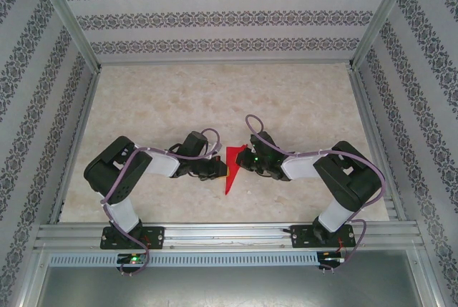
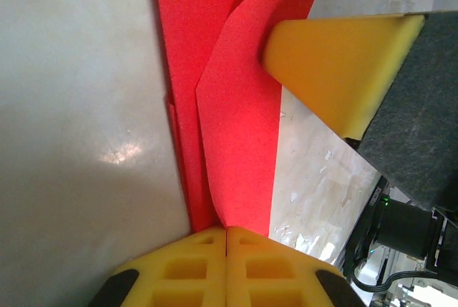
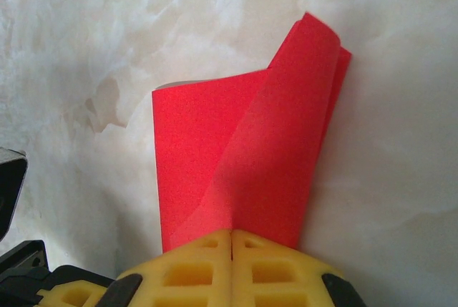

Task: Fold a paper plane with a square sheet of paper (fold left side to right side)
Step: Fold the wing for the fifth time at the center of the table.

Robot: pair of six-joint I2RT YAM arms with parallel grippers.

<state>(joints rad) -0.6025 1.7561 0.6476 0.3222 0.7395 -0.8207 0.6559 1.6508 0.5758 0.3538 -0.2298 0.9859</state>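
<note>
On the pale marbled table [image 1: 215, 99], my left arm [image 1: 118, 178] and right arm [image 1: 343, 178] reach inward from their own sides and meet near the middle, close to the near edge. Between them lies the red sheet of paper [image 1: 232, 169], already creased to a narrow wedge. Its wide end points toward the far wall and its tip points back toward my bases, so its long axis runs far to near, straight across the line joining my two wrists. Neither arm is nearer: each sits at one long edge. My left gripper [image 2: 227, 234] has its fingers pressed together on the paper's left side, where a raised flap runs into the tips. My right gripper [image 3: 231, 237] is likewise closed, pinching the right side, with a curled layer standing up ahead of it. Its yellow pad [image 2: 336, 64] touches the paper's edge. To my mind the fold must carry my left edge rightward across that long axis.
</note>
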